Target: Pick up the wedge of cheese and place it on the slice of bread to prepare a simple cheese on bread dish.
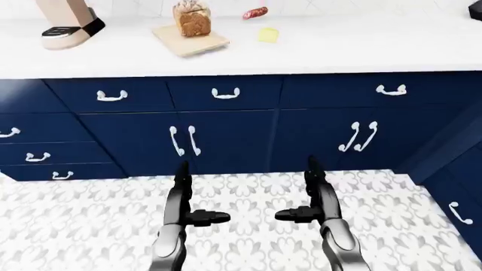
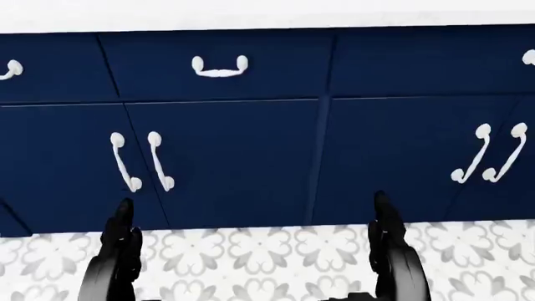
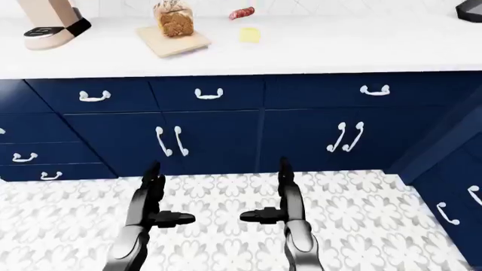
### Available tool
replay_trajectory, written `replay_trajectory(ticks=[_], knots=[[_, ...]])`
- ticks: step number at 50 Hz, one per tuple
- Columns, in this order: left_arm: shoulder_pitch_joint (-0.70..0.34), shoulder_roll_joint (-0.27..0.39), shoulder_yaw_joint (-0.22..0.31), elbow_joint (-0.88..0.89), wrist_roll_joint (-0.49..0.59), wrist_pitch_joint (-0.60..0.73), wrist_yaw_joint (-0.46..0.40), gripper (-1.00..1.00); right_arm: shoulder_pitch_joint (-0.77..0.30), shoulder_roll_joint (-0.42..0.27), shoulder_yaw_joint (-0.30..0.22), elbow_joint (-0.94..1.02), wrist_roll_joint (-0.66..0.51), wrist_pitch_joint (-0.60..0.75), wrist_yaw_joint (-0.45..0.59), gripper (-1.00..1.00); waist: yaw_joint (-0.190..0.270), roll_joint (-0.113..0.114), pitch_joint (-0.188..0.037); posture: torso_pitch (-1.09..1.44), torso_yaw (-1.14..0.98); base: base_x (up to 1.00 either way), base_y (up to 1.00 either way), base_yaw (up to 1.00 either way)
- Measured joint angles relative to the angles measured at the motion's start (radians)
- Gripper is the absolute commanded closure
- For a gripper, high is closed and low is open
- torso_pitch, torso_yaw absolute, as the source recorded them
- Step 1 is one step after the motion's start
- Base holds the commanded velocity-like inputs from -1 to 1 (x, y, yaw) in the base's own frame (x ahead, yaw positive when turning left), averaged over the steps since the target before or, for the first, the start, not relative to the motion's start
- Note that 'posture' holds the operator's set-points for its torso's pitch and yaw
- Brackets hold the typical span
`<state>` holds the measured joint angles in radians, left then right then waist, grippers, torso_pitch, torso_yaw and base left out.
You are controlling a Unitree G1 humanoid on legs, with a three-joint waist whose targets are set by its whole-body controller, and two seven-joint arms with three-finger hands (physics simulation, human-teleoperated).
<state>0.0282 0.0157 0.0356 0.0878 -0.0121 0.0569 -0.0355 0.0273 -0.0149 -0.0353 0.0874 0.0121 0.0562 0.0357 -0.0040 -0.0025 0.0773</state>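
Now both hands hang low over the patterned floor [image 1: 248, 192], empty, fingers released and pointing at the blue cabinets [image 1: 226, 141]. Far above the left hand [image 1: 185, 206] fingers, the bread [image 1: 194, 21] stands on a board [image 1: 191, 40]. Above the right hand [image 1: 312, 203] fingers and a little left, the cheese [image 1: 268, 35] lies on the white counter [image 1: 339, 51].

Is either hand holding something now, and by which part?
Nothing is held. The left hand and right hand are open and empty above the floor.
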Motion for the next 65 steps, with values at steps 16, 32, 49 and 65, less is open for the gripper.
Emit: replay_trajectory(ticks=[16,32,49,65], knots=[[0.007,0.047,0.176,-0.543,-0.185,0.079,-0.033,-1.00,0.153,-0.025,-0.083,-0.453,-0.058,-0.095,0.137,-1.00,0.007,0.001,-0.060,0.00,0.00,0.00,0.00,0.00],[-0.089,0.167,0.443,-0.828,-0.387,0.226,0.020,-1.00,0.174,-0.002,-0.324,-1.124,-0.052,0.212,0.317,-1.00,0.002,0.000,-0.060,0.00,0.00,0.00,0.00,0.00],[-0.055,0.224,0.581,-0.965,-0.691,0.166,0.119,-1.00,0.155,0.186,-0.240,-1.100,-0.408,-0.076,0.460,-1.00,-0.003,0.020,-0.044,0.00,0.00,0.00,0.00,0.00],[-0.046,0.241,0.604,-0.986,-0.751,0.171,0.131,-1.00,0.120,0.255,-0.261,-1.101,-0.461,-0.109,0.587,-1.00,-0.003,0.033,-0.041,0.00,0.00,0.00,0.00,0.00]])
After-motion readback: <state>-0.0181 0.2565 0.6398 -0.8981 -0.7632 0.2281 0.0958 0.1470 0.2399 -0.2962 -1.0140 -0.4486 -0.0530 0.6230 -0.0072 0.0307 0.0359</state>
